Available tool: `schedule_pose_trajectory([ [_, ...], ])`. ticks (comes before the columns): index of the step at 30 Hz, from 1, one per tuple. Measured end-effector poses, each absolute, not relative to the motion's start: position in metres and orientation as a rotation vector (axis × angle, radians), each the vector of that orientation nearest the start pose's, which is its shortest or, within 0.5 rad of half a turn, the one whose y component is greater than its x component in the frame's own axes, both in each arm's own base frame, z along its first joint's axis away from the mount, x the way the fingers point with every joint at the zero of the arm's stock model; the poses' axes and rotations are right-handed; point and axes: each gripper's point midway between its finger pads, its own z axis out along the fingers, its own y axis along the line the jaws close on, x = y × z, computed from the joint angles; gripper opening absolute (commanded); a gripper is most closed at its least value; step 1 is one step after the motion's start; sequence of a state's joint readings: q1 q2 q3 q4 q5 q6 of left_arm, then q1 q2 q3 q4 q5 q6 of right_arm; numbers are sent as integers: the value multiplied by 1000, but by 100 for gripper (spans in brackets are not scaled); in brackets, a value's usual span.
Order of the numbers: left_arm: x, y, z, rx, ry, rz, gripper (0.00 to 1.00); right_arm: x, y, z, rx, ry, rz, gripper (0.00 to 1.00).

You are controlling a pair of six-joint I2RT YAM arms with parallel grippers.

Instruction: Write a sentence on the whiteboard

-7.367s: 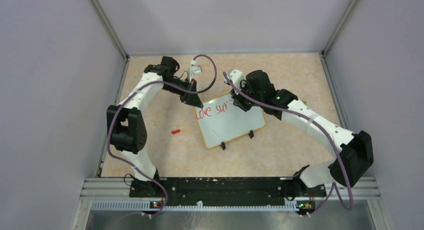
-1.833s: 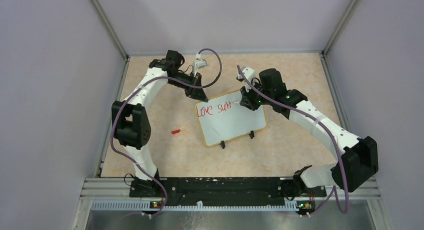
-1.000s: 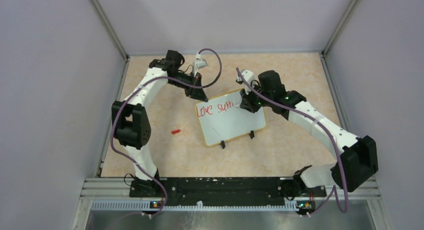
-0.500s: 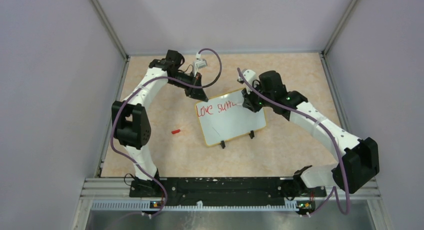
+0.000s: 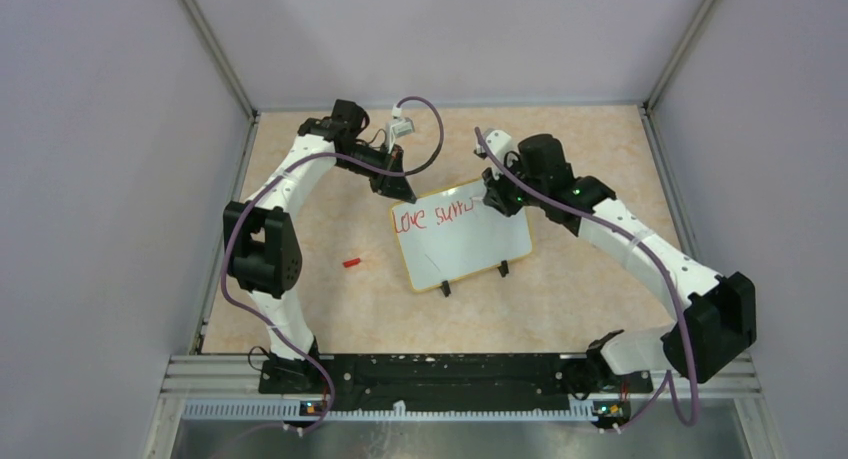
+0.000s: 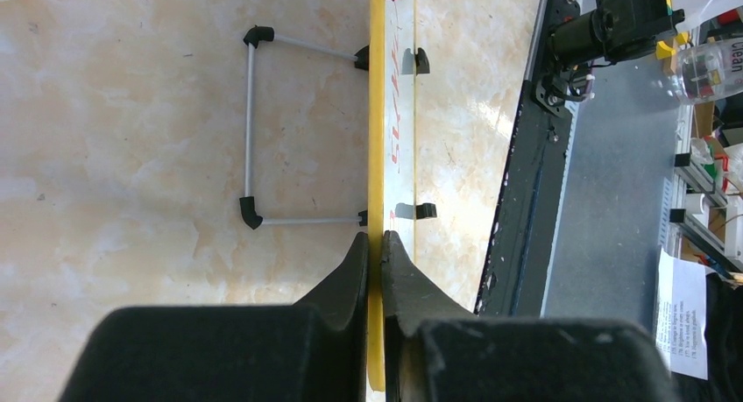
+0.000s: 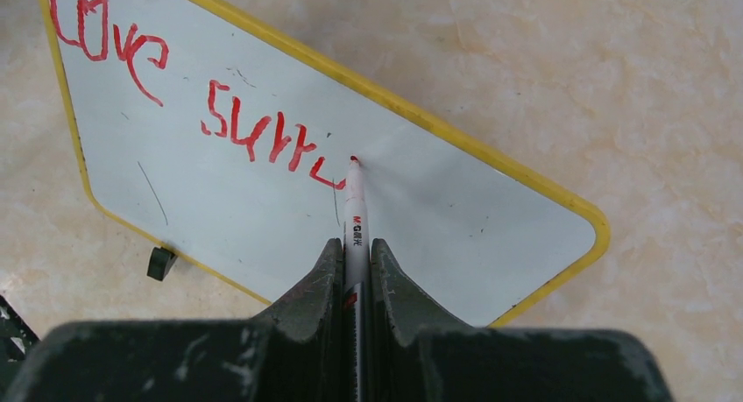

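Insp: Status, right gripper (image 7: 355, 249)?
Tech: Clenched on white-barrelled marker (image 7: 354, 201) w/ red tip. Tip touches small glossy white whiteboard (image 7: 438, 218) w/ thin yellow rim, at end of rightmost red stroke.
Insp: Red handwritten sentence (image 7: 250, 130)?
Tech: One line near board's far edge. Reads "Love surr" plus a partial stroke.
Insp: Status, left gripper (image 6: 374, 244)?
Tech: Pinched shut on yellow rim at board's far-left corner; board seen edge-on betw. fingers.
Insp: Board location?
Tech: Mid-table, propped tilted on grey wire stand (image 6: 250, 126) w/ black corners. Two black clip feet (image 5: 503, 269) on near edge. Small red cap (image 5: 351, 263) lies on marbled beige table (image 5: 330, 309), left of board, apart from it.
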State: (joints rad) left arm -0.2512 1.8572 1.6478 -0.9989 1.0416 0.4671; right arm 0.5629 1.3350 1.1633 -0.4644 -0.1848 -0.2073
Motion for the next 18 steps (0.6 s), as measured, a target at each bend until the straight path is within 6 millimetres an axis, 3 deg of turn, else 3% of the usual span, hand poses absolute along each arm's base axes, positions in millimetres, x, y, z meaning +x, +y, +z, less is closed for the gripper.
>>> schedule_pose_trajectory([
  [18,329,-231,194,1072,2134,-1300,0,303,243,200,-991,2020,441,0],
])
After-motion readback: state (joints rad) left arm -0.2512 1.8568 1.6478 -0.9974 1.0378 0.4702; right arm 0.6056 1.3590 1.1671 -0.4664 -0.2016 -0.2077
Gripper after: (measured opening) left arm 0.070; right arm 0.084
